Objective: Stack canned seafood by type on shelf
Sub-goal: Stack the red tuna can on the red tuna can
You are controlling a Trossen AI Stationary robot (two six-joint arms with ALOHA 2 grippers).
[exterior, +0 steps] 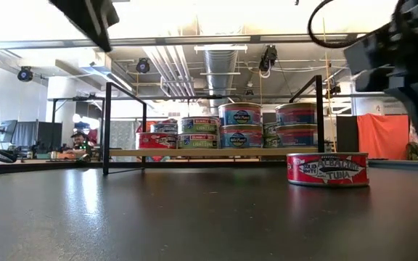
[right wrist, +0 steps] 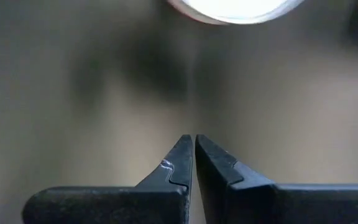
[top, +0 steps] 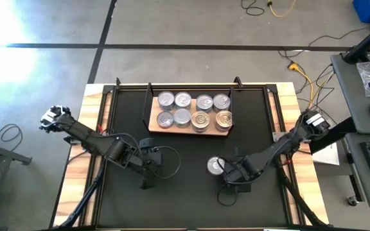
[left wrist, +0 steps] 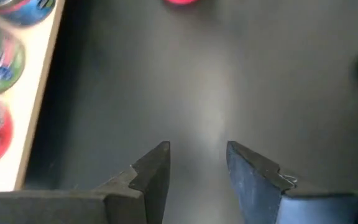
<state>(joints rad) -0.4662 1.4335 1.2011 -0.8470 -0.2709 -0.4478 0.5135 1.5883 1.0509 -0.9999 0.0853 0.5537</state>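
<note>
Sitting alone on the black mat, one tuna can waits just beside our right end effector.

We see the loose can (top: 215,165) lying flat, its round axis upright, red side label facing the low camera, well apart from the shelf (top: 151,119) where seven stacks and a single can already stand in two rows. Our right end effector (top: 229,172) is clenched with nothing between its fingers, and the can lies just ahead of it toward the bench's middle; we judge it must open before it can grasp. Our left end effector (top: 148,172) hangs farther off, partly open and holding nothing, so the right arm is nearer. The black mat (top: 185,205) covers the wooden bench (top: 76,167); beyond lie concrete floor, cables and a desk.
</note>
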